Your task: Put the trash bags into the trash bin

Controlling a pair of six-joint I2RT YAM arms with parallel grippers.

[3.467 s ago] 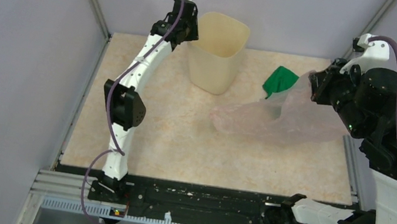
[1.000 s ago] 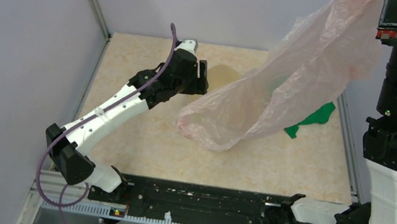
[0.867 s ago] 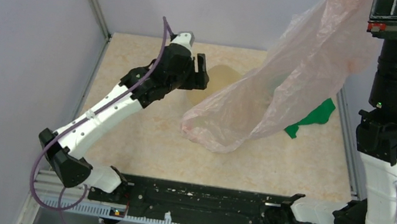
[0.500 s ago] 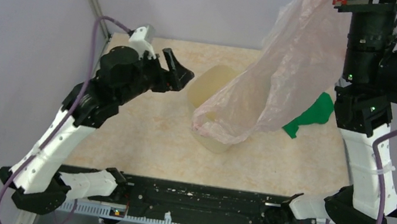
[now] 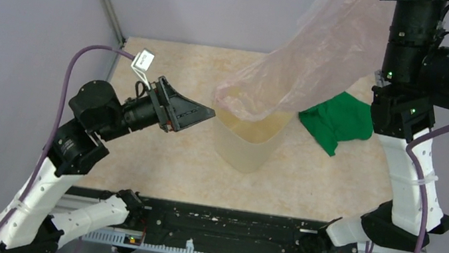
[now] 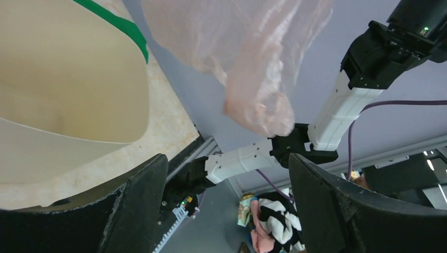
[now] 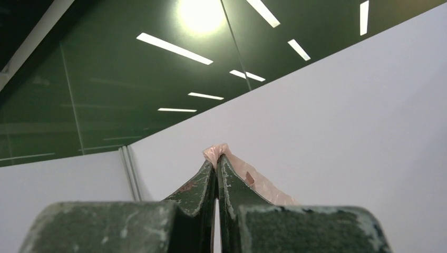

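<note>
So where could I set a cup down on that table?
Bare: the strip of beige marbled table between the cream plastic bin and the black base rail, and the far-left corner. Crowded: around the bin, with the open left gripper, hanging pale-pink plastic film bag and green cloth.

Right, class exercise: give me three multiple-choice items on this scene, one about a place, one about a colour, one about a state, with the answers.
1. Where is the green cloth relative to the trash bin? A inside it; B on the table to its right; C beneath it.
2. What colour is the trash bag? A pale pink; B blue; C black.
3. How are the left fingers? A shut on the bag; B shut on the bin's rim; C open, holding nothing.
Answers: 1 B, the top view shows it lying beside the bin; 2 A, the film looks pale pink; 3 C, a wide gap separates them.
</note>
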